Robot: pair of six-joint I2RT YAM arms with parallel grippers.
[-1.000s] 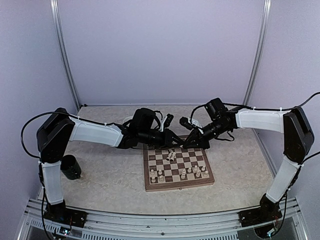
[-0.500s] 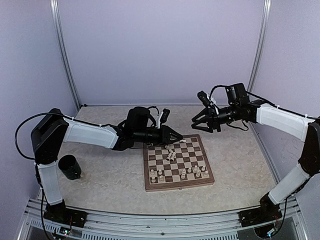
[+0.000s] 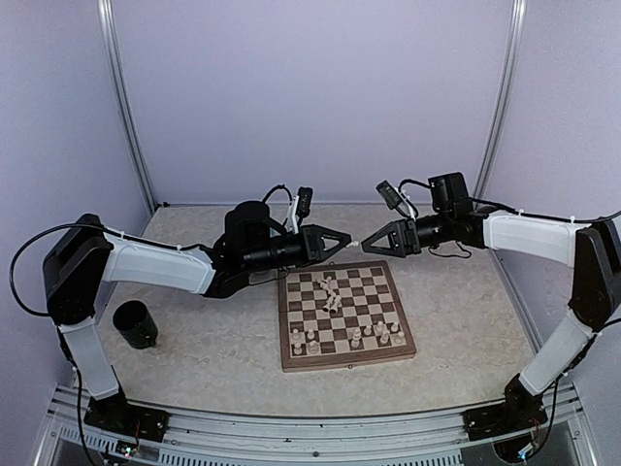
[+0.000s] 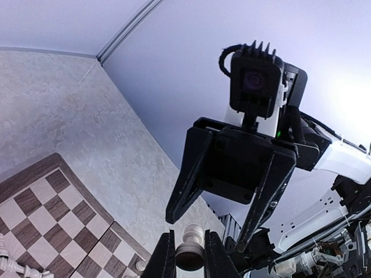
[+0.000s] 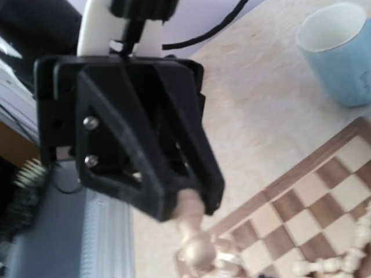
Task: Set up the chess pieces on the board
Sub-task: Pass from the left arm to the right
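Note:
The board (image 3: 344, 361) lies on the table in front of both arms. Several cream chess pieces stand on its near rows (image 3: 374, 336), and a few lie toppled near the far middle (image 3: 331, 297). My left gripper (image 3: 347, 241) hovers above the board's far edge, shut on a cream pawn (image 4: 190, 255). The pawn's head pokes out beyond the fingertips (image 5: 196, 248). My right gripper (image 3: 369, 246) faces the left one tip to tip. Its jaws are open wide (image 4: 206, 231), just short of the pawn and not touching it.
A dark cup (image 3: 136, 325) stands on the table at the left, beside the left arm. The right wrist view shows a pale blue cup (image 5: 342, 52) on the tabletop beyond the board's corner (image 5: 301, 174). Walls close in the back and both sides.
The right gripper has opened, pulled away from the board's far edge, and swung back level with the left gripper. The left gripper has risen off the board with the pawn.

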